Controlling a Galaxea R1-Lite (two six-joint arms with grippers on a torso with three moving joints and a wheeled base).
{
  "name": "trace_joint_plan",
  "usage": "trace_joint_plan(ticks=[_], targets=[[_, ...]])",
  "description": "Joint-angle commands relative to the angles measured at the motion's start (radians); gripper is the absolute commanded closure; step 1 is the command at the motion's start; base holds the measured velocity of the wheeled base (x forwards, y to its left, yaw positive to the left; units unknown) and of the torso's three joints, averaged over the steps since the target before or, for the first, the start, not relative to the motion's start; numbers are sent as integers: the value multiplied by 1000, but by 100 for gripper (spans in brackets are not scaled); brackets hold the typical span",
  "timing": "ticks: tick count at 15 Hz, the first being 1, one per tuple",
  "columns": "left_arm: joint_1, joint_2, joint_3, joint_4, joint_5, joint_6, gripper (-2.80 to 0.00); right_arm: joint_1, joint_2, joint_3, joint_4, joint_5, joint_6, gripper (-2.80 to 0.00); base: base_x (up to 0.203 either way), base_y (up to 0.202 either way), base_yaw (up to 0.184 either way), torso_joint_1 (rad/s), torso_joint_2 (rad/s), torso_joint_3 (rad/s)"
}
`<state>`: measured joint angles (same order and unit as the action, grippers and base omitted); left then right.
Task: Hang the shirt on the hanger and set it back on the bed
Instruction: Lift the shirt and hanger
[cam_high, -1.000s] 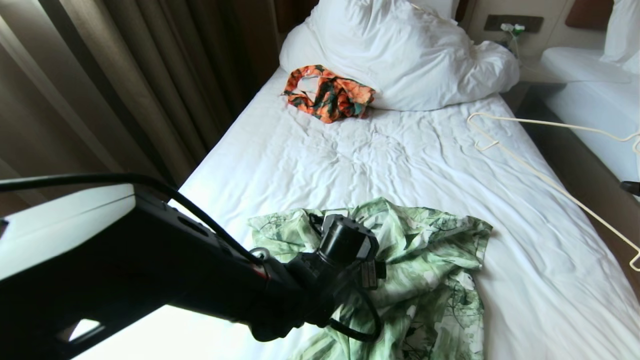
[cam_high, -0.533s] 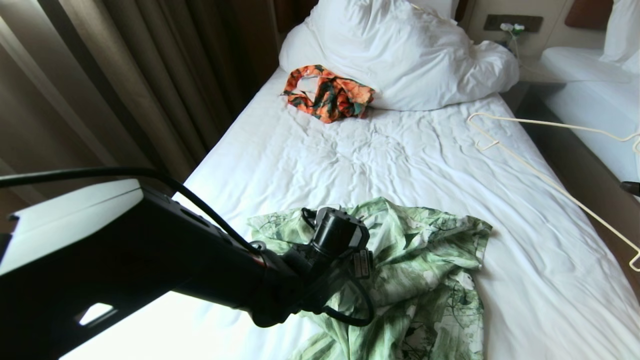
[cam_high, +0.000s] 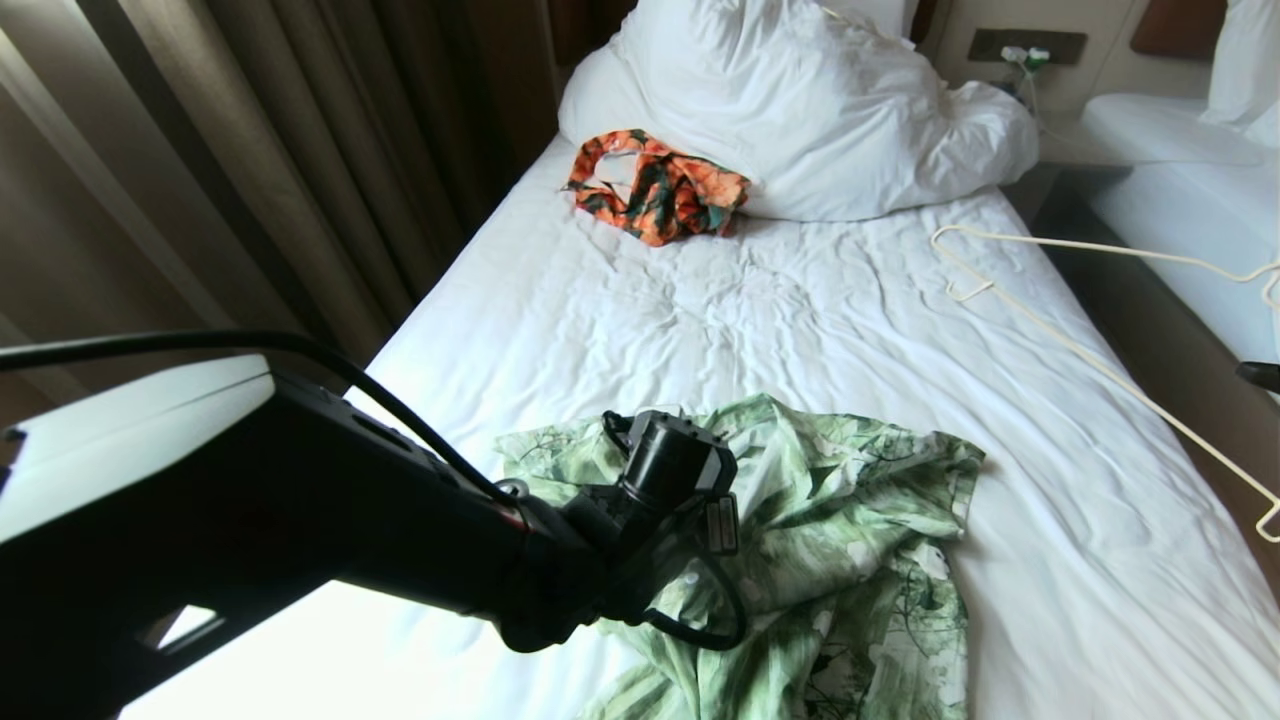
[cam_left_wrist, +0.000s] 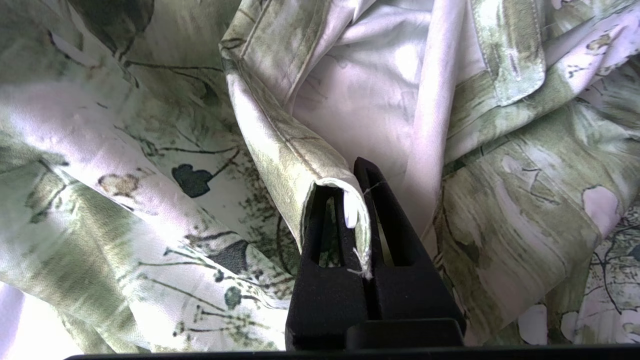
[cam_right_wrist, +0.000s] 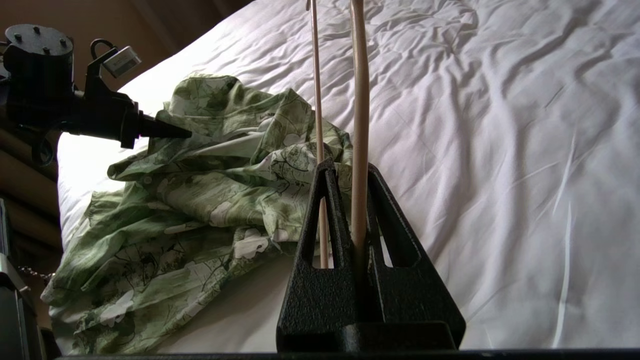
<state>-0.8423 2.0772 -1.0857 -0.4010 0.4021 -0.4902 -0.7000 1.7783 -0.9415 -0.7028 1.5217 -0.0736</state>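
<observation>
My left claw (cam_left_wrist: 357, 200) pinched a folded edge of the shirt (cam_left_wrist: 150, 150), which lay crumpled on the bed (cam_high: 700, 320) beneath it. My right claw (cam_right_wrist: 345, 185) gripped the hanger (cam_right_wrist: 359, 100), off beside the shirt.

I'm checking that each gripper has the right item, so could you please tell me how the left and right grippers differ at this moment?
The left gripper is shut on a folded edge of the shirt, low on the bed; the right gripper is shut on the hanger, near the bed's right edge. The left grips soft cloth that lies crumpled on the sheet; the right grips a thin rigid wire held above it. Both are black, closed and holding something.
</observation>
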Motion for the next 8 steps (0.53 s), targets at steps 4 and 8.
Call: trace_joint_plan(ticks=[4,8], targets=[[3,-65,1,-1,3,14,0,23,-20,16,-4,8,0,0,0,0,0,0,0,0],[-4,-189,23,10,4,44,0,103,-74,47,0,8,6,0,0,0,0,0,0,0]])
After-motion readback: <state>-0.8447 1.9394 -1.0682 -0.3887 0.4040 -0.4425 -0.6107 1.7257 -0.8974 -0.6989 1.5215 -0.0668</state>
